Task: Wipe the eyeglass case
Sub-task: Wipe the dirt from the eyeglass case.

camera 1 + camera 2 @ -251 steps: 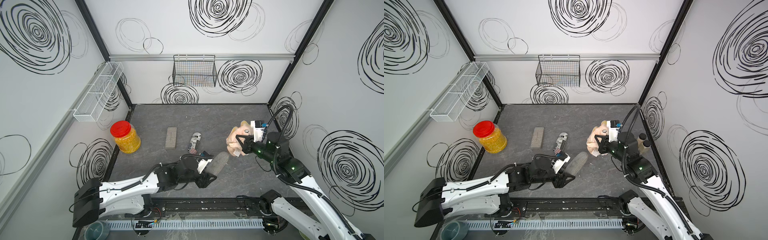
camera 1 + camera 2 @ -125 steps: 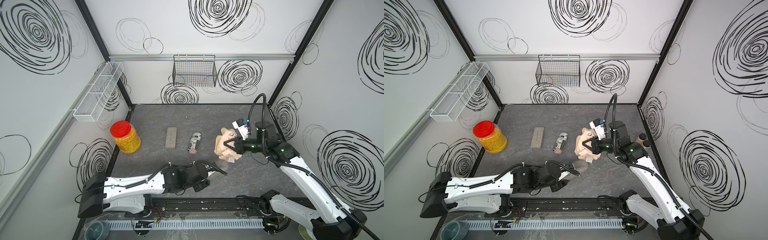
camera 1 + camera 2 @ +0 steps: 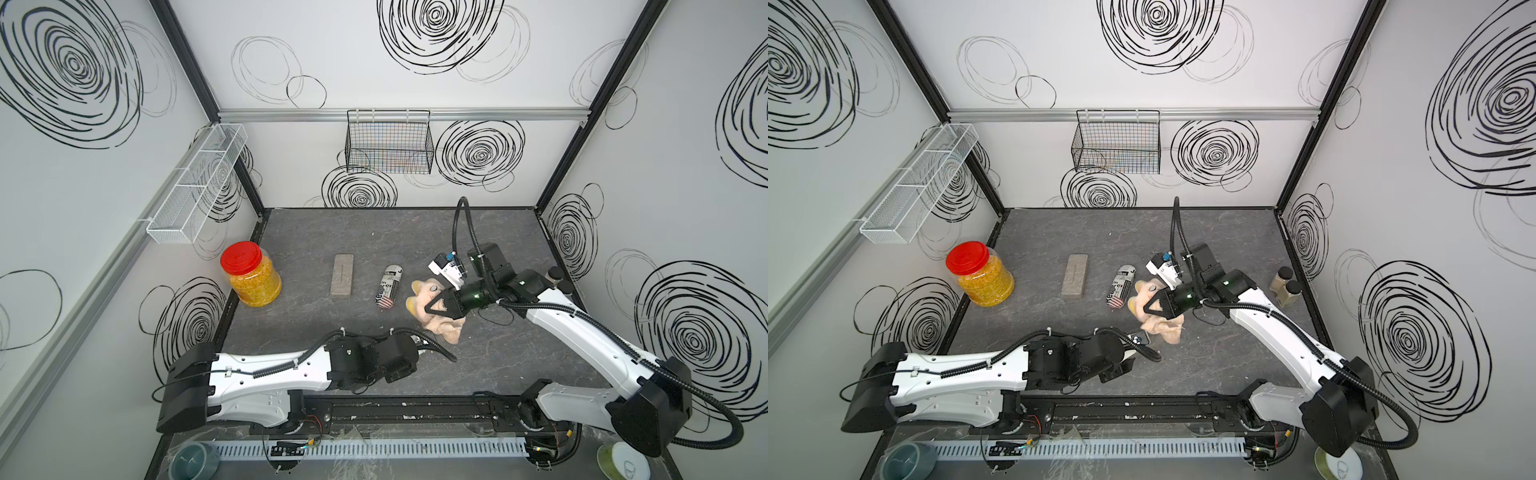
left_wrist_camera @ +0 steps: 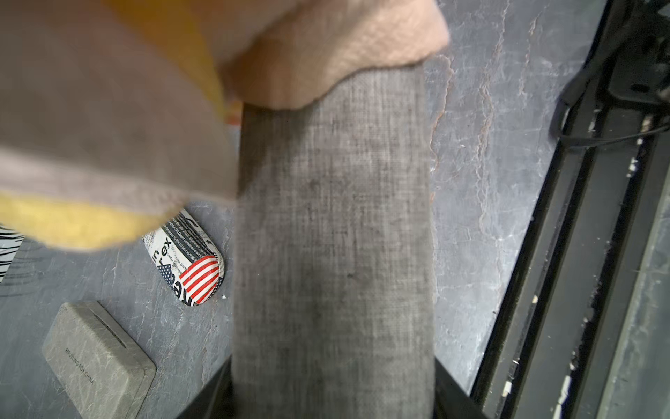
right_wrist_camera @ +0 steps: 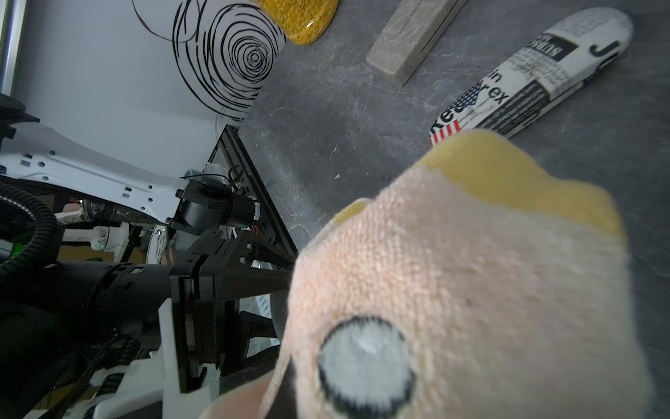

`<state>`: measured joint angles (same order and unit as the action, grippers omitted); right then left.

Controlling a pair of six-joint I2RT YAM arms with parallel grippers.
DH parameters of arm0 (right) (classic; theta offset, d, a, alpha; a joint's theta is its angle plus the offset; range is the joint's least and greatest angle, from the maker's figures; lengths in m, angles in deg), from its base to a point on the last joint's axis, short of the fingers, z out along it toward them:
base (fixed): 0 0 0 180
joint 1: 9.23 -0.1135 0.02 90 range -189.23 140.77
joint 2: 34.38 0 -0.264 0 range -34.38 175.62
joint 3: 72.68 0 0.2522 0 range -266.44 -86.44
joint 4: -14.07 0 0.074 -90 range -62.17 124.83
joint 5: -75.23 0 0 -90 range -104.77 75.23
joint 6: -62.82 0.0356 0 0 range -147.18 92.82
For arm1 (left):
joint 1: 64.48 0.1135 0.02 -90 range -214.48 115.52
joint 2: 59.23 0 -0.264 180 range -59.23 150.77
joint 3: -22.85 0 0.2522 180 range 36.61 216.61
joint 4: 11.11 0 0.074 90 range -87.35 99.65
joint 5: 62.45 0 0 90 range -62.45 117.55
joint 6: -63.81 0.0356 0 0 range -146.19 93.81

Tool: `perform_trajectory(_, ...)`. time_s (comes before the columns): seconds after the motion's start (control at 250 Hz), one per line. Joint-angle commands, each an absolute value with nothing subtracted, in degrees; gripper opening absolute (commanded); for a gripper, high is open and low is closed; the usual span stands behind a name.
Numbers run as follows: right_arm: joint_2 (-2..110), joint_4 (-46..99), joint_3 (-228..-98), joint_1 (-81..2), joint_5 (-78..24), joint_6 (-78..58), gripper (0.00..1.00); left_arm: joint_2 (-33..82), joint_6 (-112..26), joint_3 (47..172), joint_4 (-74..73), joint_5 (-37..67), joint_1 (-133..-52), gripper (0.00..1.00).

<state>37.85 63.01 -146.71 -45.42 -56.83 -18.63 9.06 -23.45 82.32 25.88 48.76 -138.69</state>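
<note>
Gripping the grey fabric eyeglass case (image 4: pixel 333 235) by one end, my left fingers (image 4: pixel 451 399) hold it out over the front middle of the dark counter (image 3: pixel 498 257). My right fingers (image 3: pixel 449 295), clamped on a peach-and-yellow plush toy (image 3: pixel 440 332), lay it across the case's far end. A newspaper-print case (image 3: pixel 388 286) and a stone-grey block (image 3: pixel 343 275) lie just beyond.

White walls (image 3: pixel 332 62) carry black swirls; a black wire basket (image 3: pixel 388 143) and a white mesh rack (image 3: pixel 195 187) hang above the grey marbled table (image 3: pixel 374 232).
</note>
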Motion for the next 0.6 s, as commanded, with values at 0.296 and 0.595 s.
perform_trajectory(0.296, 51.53, 65.89, -153.68, -52.22, -53.45, -18.17, 0.00, 6.85, -22.75, 83.54, 23.17, 53.21, -138.82, 0.61)
perform_trajectory(0.595, 42.62, 72.38, -147.46, -45.41, -42.40, -16.85, 0.00, 6.44, -22.95, 83.92, 23.49, 53.08, -139.07, 0.60)
